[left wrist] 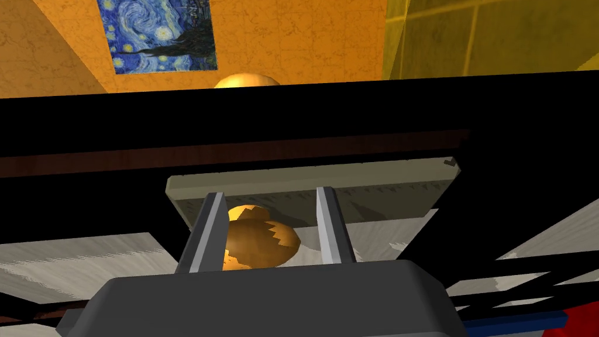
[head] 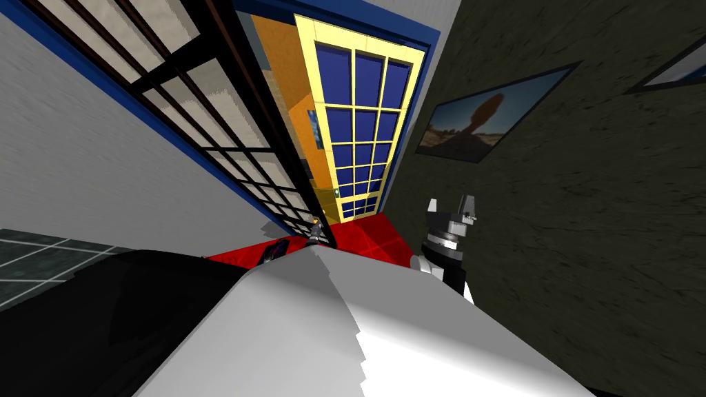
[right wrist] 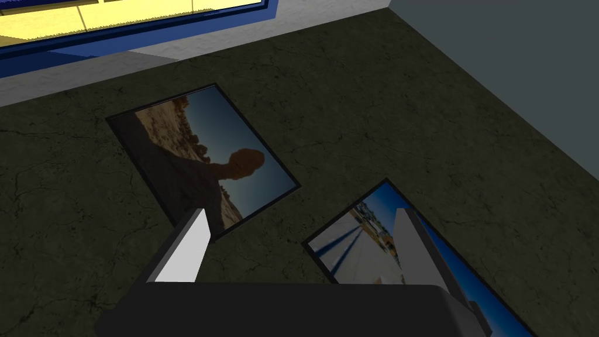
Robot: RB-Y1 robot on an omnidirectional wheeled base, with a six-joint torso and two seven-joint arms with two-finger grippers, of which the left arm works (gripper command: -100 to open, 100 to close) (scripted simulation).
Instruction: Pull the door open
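The door has a black frame with pale panes and stands swung partly open at my left. Its golden knob sits below a pale plate on the door's face. My left gripper is shut on that knob, with a finger along each side; in the head view it is small at the door's edge. A second golden knob peeks over the door's black edge. My right gripper hangs open by the dark wall, holding nothing.
Past the door are an orange wall with a starry painting, a yellow-framed glazed panel with blue panes and a red floor. A dark wall with framed pictures runs close on my right.
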